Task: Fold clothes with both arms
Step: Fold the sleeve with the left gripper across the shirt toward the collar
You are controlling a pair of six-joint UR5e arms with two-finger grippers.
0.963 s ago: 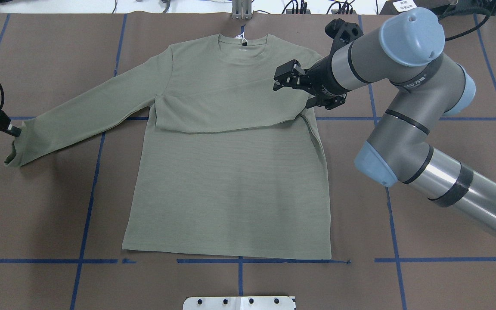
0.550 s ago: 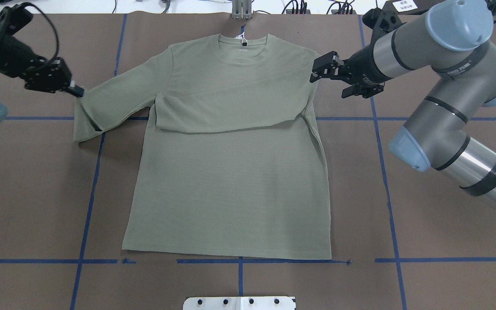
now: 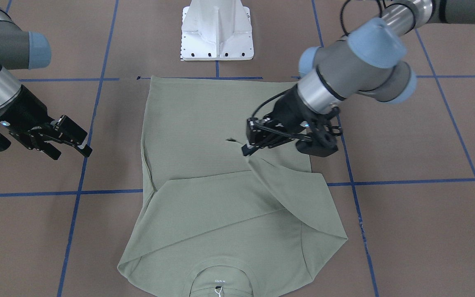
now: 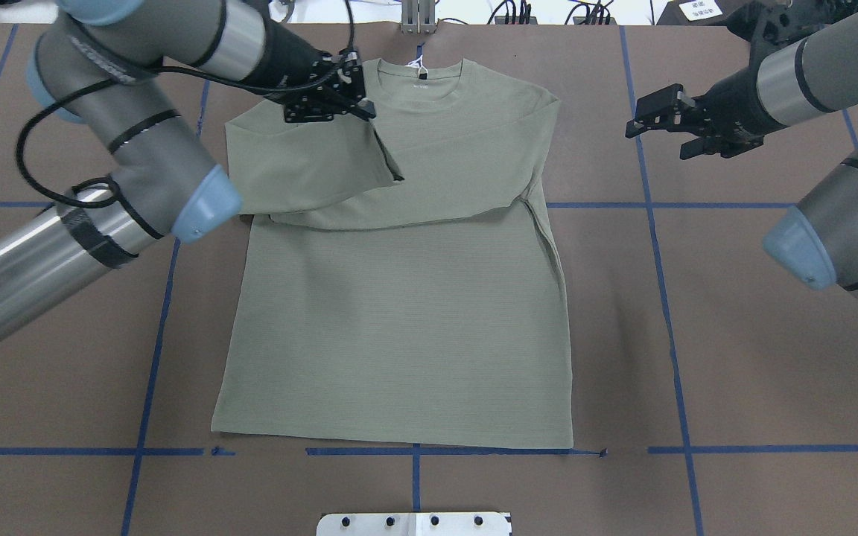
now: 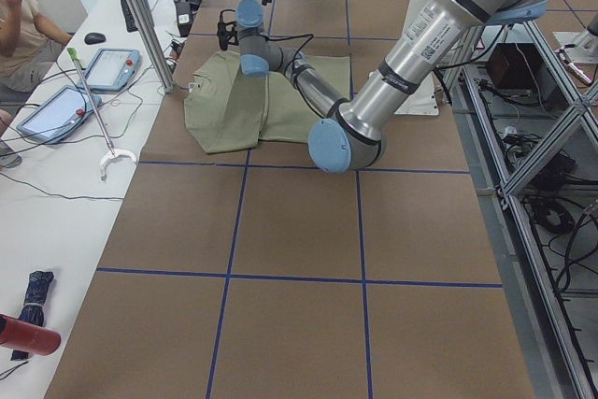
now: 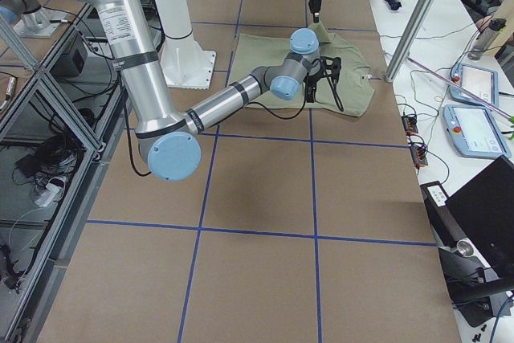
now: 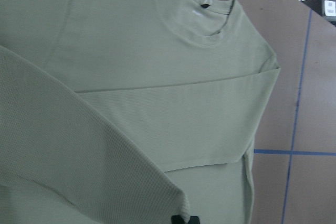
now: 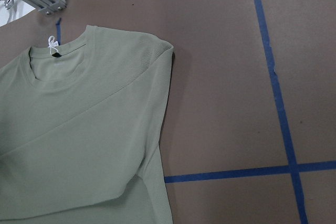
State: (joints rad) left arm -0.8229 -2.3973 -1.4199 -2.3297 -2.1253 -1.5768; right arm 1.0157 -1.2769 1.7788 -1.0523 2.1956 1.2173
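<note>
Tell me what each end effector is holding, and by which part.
The left end effector grips one sleeve of the shirt at its cuff end; the right end effector is open beside it, holding nothing.

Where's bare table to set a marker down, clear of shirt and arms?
Free: table between the shirt and the right arm; also left of its hem, nearer the robot than the left arm. Crowded: by the collar, where the left gripper holds the sleeve.
</note>
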